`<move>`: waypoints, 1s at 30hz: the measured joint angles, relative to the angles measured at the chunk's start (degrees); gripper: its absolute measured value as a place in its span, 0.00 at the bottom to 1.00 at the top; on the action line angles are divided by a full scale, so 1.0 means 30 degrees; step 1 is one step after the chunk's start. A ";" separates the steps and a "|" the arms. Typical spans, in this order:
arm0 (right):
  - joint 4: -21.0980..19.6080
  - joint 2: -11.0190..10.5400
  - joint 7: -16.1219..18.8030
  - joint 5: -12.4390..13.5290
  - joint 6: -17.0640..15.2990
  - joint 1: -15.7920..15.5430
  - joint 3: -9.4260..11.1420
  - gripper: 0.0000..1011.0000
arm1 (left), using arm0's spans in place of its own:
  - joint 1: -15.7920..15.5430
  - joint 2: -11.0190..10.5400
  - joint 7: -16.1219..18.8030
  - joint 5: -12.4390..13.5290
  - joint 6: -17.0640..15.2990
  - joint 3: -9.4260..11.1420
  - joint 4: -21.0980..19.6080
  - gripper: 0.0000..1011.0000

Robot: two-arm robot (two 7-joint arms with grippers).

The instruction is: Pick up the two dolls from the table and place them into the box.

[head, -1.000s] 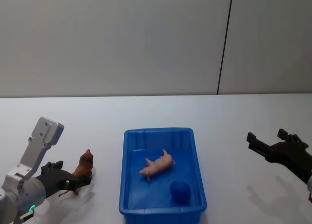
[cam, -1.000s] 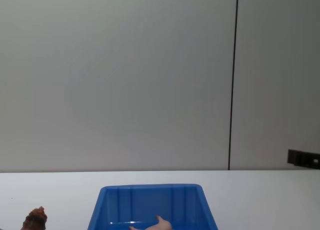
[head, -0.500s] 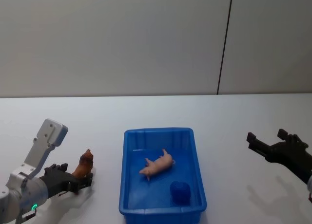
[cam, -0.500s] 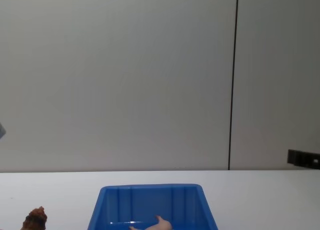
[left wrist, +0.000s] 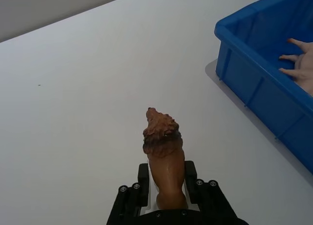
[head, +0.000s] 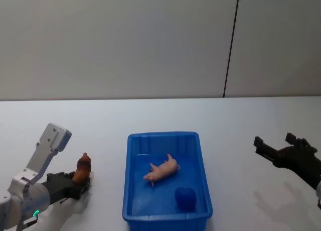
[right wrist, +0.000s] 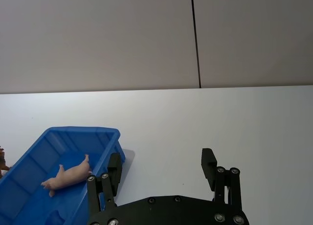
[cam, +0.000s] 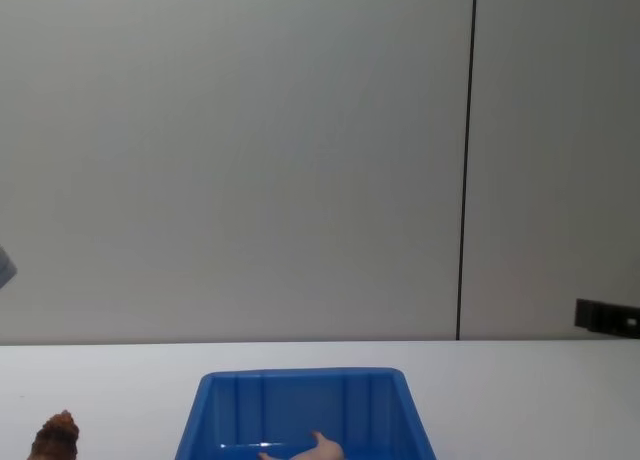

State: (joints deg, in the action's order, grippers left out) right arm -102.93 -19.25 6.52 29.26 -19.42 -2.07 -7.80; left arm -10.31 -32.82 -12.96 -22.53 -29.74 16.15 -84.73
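Lion doll clamped, pig doll lying in the bin

The brown lion doll is sitting nose-up, still on the white table, between the left gripper's closed fingers, left of the blue bin holding the pink pig doll; the right gripper is hovering spread, empty, well right.

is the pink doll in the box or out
In. The pink doll lies on its side on the floor of the blue box.

Even, bright overhead light; soft faint shadows on the table; mild gloss inside the box; all views sharp
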 joint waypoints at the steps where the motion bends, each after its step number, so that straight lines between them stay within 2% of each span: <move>1: 0.0000 0.0000 0.0000 0.0000 0.0000 0.0000 0.0000 0.99 | -0.0009 0.0003 -0.0011 0.0008 -0.0002 0.0002 0.0015 0.46; 4: -0.0001 0.0000 0.0000 -0.0001 0.0000 0.0000 0.0000 0.99 | -0.0038 0.0016 -0.0044 0.0043 -0.0009 0.0008 0.0052 0.37; 7: 0.0000 0.0000 0.0000 0.0000 0.0000 -0.0001 -0.0001 0.99 | -0.0054 0.0023 -0.0073 0.0063 -0.0010 0.0015 0.0086 0.36; 20: 0.0000 0.0000 0.0001 -0.0001 0.0000 0.0001 -0.0001 0.99 | -0.0117 -0.0022 -0.0296 0.0035 0.0690 -0.0100 -0.0350 0.36; 30: 0.0000 0.0000 0.0000 -0.0001 0.0000 0.0000 0.0000 0.99 | -0.0777 0.0028 -0.1402 -0.0029 0.1704 -0.0304 -0.1505 0.36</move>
State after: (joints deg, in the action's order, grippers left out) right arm -102.93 -19.25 6.52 29.26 -19.42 -2.07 -7.80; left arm -12.64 -32.73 -17.16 -22.62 -24.62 15.23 -89.25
